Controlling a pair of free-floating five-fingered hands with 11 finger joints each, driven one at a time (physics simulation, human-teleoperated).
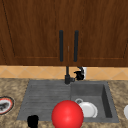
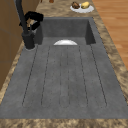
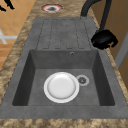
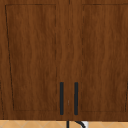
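Start at the far left of your front view: a round plate with a red rim and a dark centre (image 1: 5,105) lies on the speckled stone countertop (image 1: 11,87), well apart from the sink. Near the sink's front edge you see your left hand (image 1: 32,121), a black shape hanging over the ribbed grey draining board (image 1: 45,96); you cannot tell from here whether its fingers are spread or curled.

Move right and a glossy red ball (image 1: 67,114) sits low in the front view, covering part of the sink's front rim. Behind it, the black tap post (image 1: 67,75) rises from the back edge of the sink, between the draining board and the basin.

Just right of the tap you find your right hand (image 1: 79,74), its fingers curled in close beside the tap's short side lever; whether they actually grip the lever you cannot make out. The right side view shows the same hand (image 3: 103,39) bunched next to the tap at the sink's back rim.

Below it, in the dark grey basin (image 1: 106,100), a round white plate (image 1: 87,109) lies flat on the floor, just beside the drain (image 3: 82,80).

Above everything hangs a dark wooden wall cabinet (image 4: 64,50) with two vertical black handles (image 4: 61,98).
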